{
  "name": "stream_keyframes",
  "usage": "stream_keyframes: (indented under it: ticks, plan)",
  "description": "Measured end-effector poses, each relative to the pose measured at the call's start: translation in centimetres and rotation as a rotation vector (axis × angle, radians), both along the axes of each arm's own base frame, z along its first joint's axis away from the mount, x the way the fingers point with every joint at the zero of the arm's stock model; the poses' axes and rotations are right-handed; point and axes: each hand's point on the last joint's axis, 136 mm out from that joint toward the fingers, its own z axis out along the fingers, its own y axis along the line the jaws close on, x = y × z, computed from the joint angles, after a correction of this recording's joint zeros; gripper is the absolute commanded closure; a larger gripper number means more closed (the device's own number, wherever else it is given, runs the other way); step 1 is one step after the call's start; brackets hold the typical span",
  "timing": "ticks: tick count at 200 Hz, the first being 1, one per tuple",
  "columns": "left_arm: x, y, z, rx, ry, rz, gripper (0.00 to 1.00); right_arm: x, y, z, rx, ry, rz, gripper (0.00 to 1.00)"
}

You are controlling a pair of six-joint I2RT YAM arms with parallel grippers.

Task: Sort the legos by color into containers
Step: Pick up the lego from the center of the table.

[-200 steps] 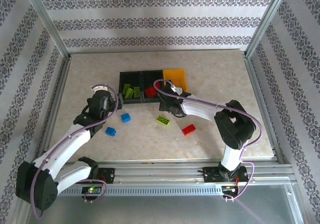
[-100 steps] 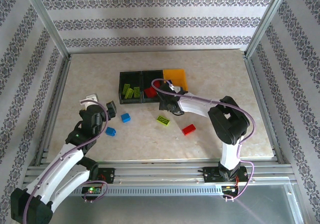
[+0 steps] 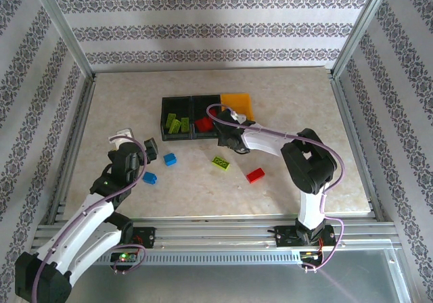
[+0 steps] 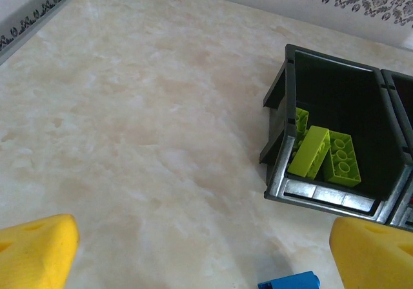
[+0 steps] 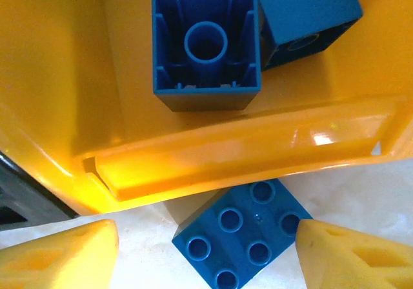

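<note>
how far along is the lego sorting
Done: lime bricks in a black bin, blue bricks in the yellow bin. In hand: right gripper open around a blue brick outside it. Left: two blue bricks, a lime brick, a red brick on the table.

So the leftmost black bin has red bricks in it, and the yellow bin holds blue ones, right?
Not quite: the leftmost black bin holds lime green bricks, not red; the left wrist view shows it. The yellow bin does hold blue ones.
</note>
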Motion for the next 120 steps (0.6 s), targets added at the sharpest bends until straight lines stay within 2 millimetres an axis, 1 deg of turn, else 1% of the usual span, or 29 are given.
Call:
stream_keyframes:
  ticks: [39, 78, 97, 120]
  plan:
    - [0.0, 0.0, -0.1, -0.001, 0.002, 0.002, 0.0, -0.7, -1.0, -0.3, -0.031, 0.014, -0.02, 0.33]
    - [0.0, 0.0, -0.1, -0.002, 0.002, 0.002, 0.0, -3.2, -3.0, -1.2, -0.072, 0.074, -0.029, 0.34]
    - [0.0, 0.0, -0.1, -0.002, 0.003, 0.002, 0.0, -3.9, -3.5, -0.5, -0.071, 0.074, -0.031, 0.34]
    - [0.0, 0.0, -0.1, -0.002, 0.003, 0.002, 0.0, -3.8, -3.5, 0.7, -0.05, 0.049, -0.031, 0.31]
